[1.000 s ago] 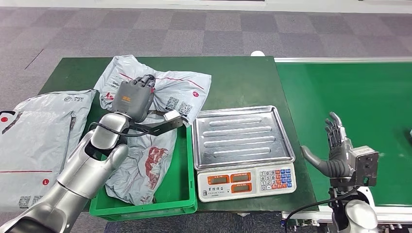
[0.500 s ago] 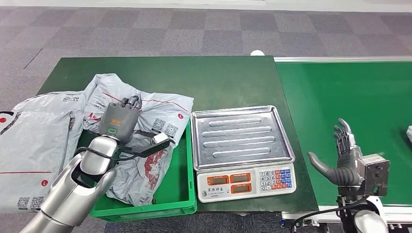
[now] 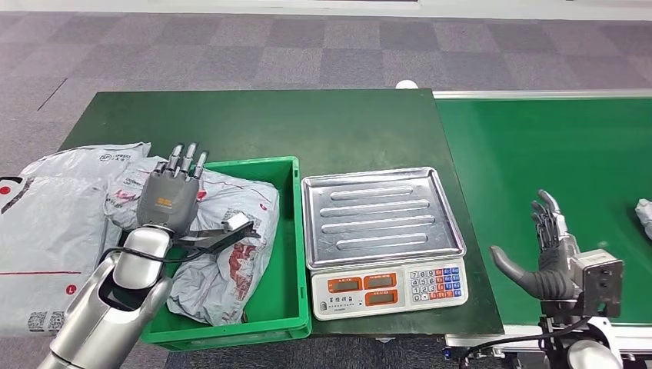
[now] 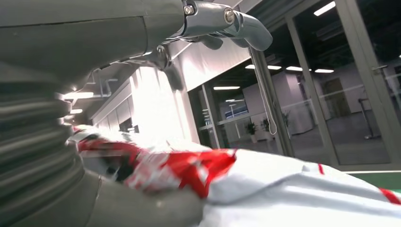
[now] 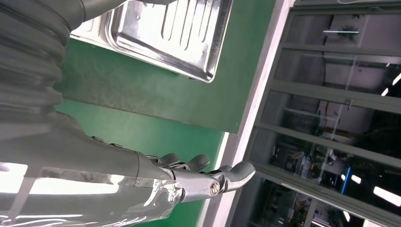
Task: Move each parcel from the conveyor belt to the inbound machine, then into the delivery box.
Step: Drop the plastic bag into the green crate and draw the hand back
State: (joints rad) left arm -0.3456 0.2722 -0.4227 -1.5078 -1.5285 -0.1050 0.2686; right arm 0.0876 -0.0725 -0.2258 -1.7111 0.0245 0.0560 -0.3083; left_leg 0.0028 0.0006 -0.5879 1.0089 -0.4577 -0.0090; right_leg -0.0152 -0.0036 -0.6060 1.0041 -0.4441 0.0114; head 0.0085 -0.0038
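Green conveyor belt: runs ahead of and beneath the right hand; a pale parcel edge lies on it, off to that hand's right, apart from it.
Dark green table: carries the crate and the scale, between the two hands.
Grey mailer bags: lie flat on the table to the left of the left hand, outside the crate.
Green delivery crate: sits directly under the left hand.
Steel weighing scale: the inbound machine by my reading; its tray is bare, between the crate and the right hand.
Red-printed parcel: lies crumpled in the crate, just under the left hand; its red and white film also shows in the left wrist view.
Left hand: fingers spread and straight, holding nothing, just above the parcel.
Right hand: fingers apart, empty, over the near part of the belt.
Progress: one parcel looks delivered into the crate; the belt parcel has yet to be picked, weighed and boxed.
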